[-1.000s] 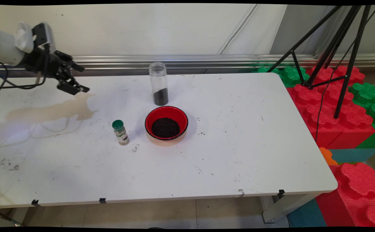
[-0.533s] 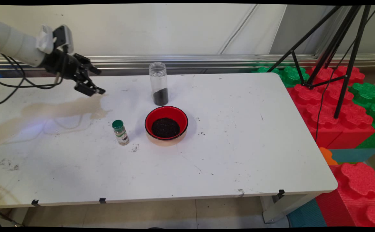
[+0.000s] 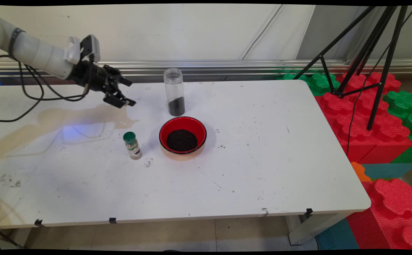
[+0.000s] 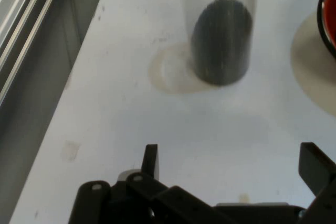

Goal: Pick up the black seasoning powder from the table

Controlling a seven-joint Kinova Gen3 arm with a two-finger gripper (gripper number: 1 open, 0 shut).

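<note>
My black gripper (image 3: 128, 92) hangs open above the table's back left, a short way left of a tall clear jar (image 3: 174, 92) with dark grains in its bottom. In the hand view the jar (image 4: 220, 40) stands straight ahead, and my gripper (image 4: 231, 166) shows its two fingers wide apart with nothing between them. A red bowl (image 3: 182, 136) of dark grains sits in front of the jar; its rim (image 4: 328, 19) shows at the hand view's right edge. A small spice bottle (image 3: 132, 145) with a green cap stands left of the bowl.
The white table (image 3: 262, 148) bears scattered dark specks. A metal rail (image 3: 227, 65) runs along the wall behind it. A black tripod (image 3: 368, 53) stands on red and green foam blocks (image 3: 379, 117) to the right.
The arm has swung right along the table's back, bringing the gripper from the far left to just left of the clear jar. Its fingers stayed open.
</note>
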